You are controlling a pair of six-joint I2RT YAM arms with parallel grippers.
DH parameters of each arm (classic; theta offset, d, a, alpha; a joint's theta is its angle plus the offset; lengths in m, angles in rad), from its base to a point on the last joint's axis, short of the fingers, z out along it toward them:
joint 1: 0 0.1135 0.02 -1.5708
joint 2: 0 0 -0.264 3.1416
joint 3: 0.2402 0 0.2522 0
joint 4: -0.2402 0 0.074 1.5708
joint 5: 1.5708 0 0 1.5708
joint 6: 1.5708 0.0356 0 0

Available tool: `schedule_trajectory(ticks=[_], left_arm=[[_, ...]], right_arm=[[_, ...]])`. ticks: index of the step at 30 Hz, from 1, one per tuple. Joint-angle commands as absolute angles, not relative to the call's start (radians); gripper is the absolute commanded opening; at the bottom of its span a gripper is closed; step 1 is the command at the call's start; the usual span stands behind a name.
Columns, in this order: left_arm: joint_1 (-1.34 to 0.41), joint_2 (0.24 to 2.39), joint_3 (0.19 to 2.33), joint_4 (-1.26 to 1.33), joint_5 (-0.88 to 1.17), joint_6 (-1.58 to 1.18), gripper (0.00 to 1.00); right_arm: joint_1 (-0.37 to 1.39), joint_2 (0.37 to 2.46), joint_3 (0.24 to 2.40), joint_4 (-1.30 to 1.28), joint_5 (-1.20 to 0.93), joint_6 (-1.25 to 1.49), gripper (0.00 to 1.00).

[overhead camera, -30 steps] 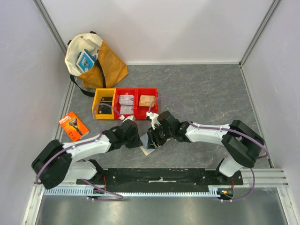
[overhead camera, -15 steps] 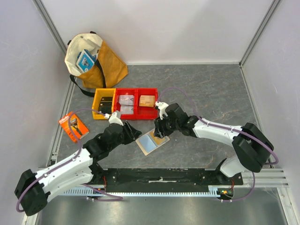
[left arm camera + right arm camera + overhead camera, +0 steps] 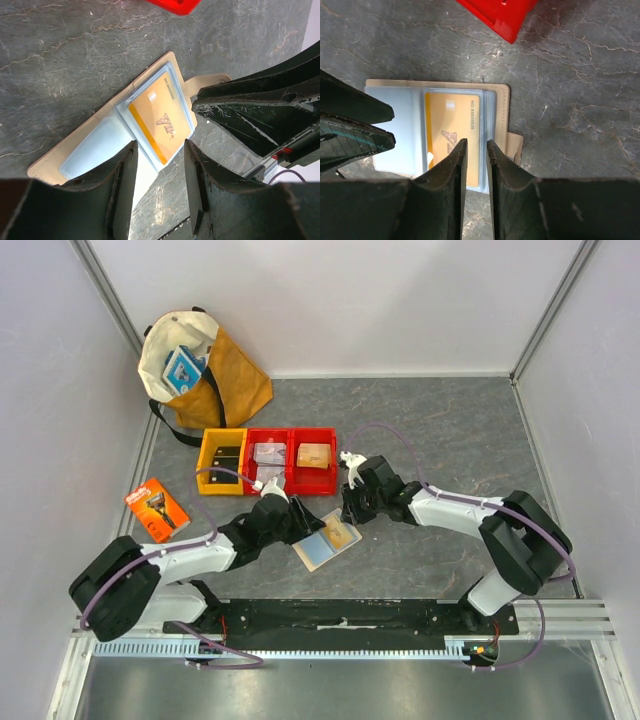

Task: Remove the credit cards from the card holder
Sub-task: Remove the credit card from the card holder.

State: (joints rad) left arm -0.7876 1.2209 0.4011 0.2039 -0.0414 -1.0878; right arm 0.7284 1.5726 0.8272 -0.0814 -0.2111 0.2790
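Credit card (image 3: 451, 125), orange-yellow, sat sleeved directly under the right gripper (image 3: 476, 142), whose jaws stood a narrow slit apart with nothing between. Left gripper (image 3: 160, 144) hovered agape opposite. Card holder (image 3: 47, 165) lay unfolded on the table (image 3: 450, 430). Card likely thin, stiff, slick; pinch an exposed edge.

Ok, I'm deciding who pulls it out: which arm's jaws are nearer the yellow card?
Right. The right jaws hang over one end of the yellow card in the card holder; the left jaws sit over the empty sleeve beside it.
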Motion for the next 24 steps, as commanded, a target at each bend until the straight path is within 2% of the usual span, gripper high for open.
schedule_trajectory(ticks=[1,15,24], left_arm=[[-0.787,1.279,0.402,0.34,-0.022,-1.15,0.48],[-0.787,1.414,0.353,0.414,0.046,-1.246,0.48],[-0.787,1.446,0.351,0.433,0.058,-1.247,0.41]], right_arm=[[0.719,1.614,0.821,-0.032,-0.227,0.284,0.27],[0.718,1.646,0.715,-0.011,-0.267,0.319,0.19],[0.718,1.641,0.703,-0.008,-0.276,0.33,0.19]])
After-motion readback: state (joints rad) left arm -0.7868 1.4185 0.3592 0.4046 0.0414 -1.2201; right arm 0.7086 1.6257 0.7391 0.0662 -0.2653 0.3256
